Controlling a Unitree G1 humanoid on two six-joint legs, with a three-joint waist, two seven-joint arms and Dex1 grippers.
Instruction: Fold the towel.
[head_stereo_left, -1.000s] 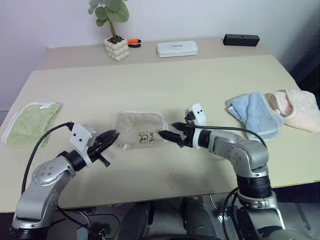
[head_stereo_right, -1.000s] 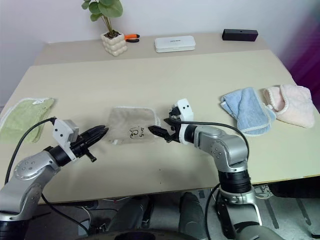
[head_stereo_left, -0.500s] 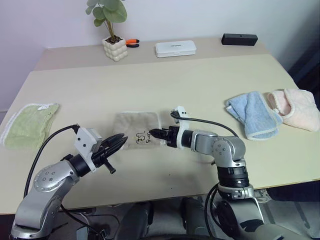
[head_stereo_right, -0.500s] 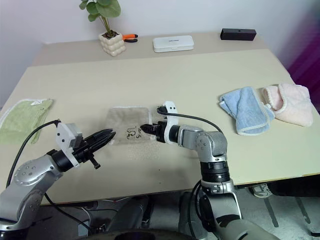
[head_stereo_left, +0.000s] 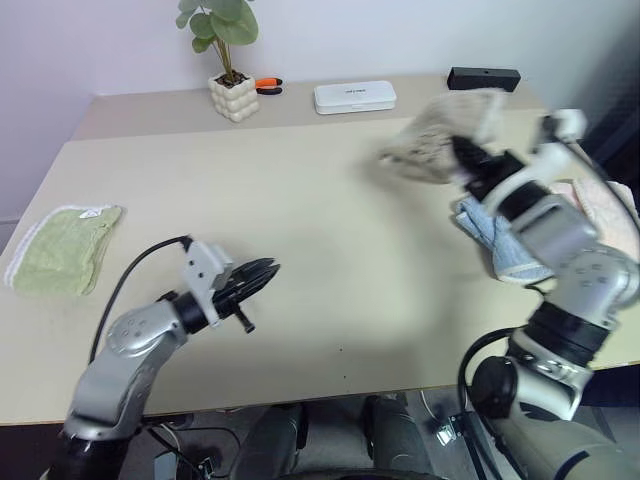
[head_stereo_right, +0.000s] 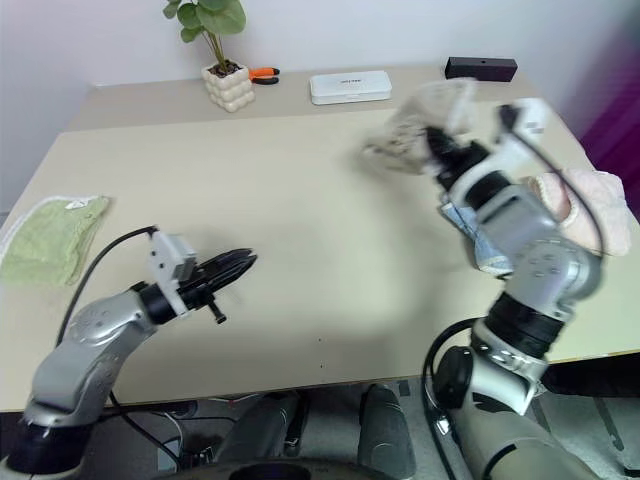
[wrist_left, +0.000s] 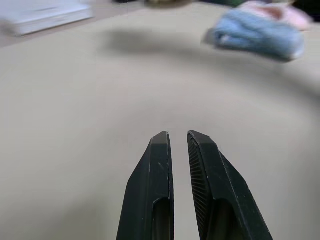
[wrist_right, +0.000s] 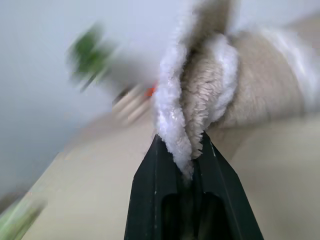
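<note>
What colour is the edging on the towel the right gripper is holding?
White, against beige-tan terry; the towel edge shows best in the right wrist view, pinched in the right gripper.

A pale beige table (head_stereo_left: 300, 200) is standing against a plain white wall (head_stereo_left: 400, 35). Soft, even light is falling across its top.

Green towel (head_stereo_left: 60, 250) lies well left of the left pincer. Plant pot (head_stereo_left: 232, 95), orange tool (head_stereo_left: 268, 84), white box (head_stereo_left: 354, 96) and black box (head_stereo_left: 483, 78) line the far edge. Blue towel (head_stereo_left: 495, 245) and pink towel (head_stereo_left: 600, 205) sit under the right pincer.
</note>
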